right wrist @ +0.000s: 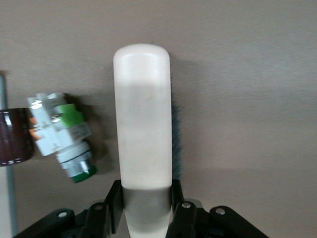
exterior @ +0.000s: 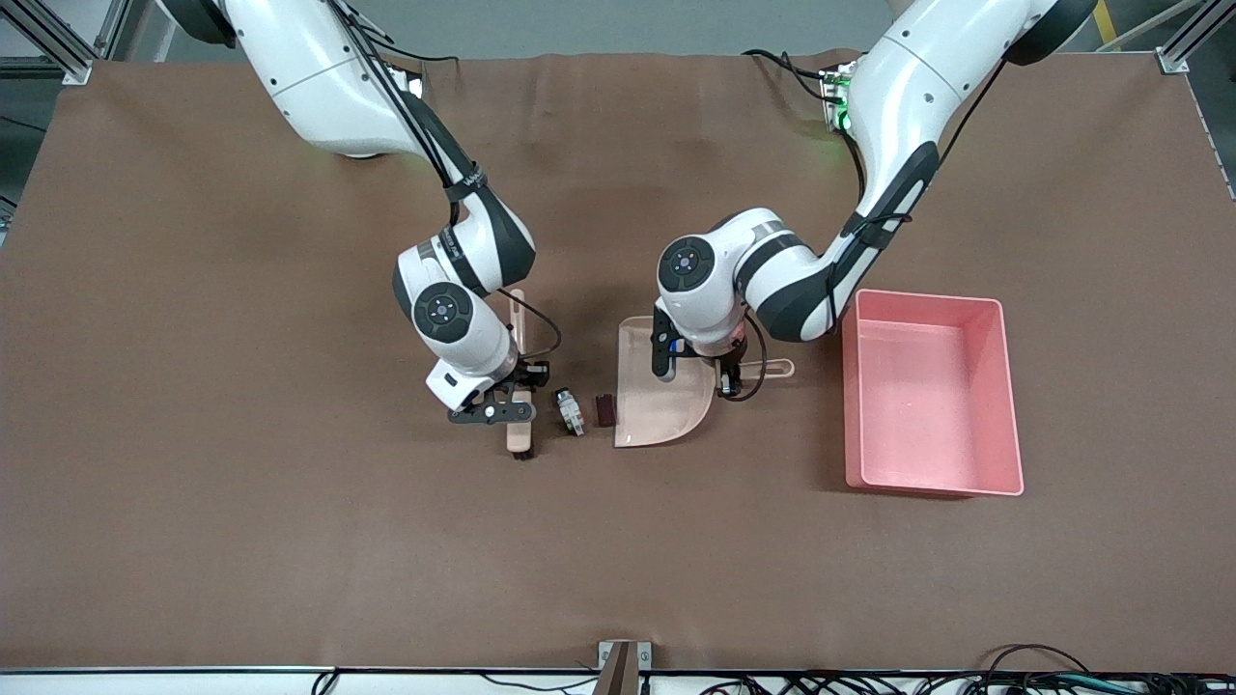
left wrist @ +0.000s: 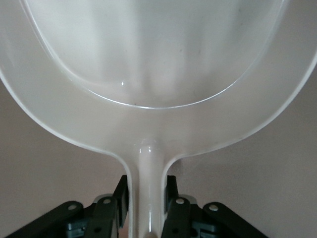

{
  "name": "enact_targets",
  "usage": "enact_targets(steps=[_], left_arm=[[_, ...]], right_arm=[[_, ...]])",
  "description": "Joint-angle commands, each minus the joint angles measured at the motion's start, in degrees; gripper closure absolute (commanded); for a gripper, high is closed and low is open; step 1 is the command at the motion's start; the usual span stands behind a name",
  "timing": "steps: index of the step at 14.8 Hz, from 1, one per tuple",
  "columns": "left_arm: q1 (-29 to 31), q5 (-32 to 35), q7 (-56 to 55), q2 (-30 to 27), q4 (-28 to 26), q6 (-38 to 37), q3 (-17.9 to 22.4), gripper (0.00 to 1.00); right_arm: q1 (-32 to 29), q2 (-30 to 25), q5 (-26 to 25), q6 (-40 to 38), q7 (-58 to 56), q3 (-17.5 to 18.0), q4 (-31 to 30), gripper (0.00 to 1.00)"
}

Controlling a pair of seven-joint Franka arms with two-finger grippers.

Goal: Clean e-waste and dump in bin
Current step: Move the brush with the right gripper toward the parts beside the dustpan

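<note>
R pincer (exterior: 519, 413) clamping brush (exterior: 518, 425) on tabletop (exterior: 241, 483). White part (exterior: 570, 411) lying beside brush, dark block (exterior: 605, 409) touching dustpan (exterior: 657, 405) lip. L pincer (exterior: 729, 376) gripping dustpan handle. Pink bin (exterior: 1004, 386) sitting nr L arm's end.

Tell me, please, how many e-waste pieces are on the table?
2: the white piece lies beside the brush; the dark block lies at the dustpan lip. None shows in the bin.
</note>
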Motion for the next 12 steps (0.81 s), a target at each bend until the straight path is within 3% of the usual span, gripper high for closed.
enact_targets(steps=[1,7,12], left_arm=[[-0.2,1.0,-0.3,0.8,1.7,-1.1,0.1,0.87],[-0.4,0.8,-0.2,2.5,4.4,-1.1,0.1,0.87],[-0.4,0.7,-0.2,2.6,4.4,-1.1,0.1,0.88]], right_arm=[[1.1,2.3,1.3,-0.6,0.6,-0.4,2.9,0.99],[3.5,4.4,2.4,-0.5,0.5,-0.2,5.8,0.99],[4.7,6.0,4.1,0.1,0.9,2.3,7.8,0.99]])
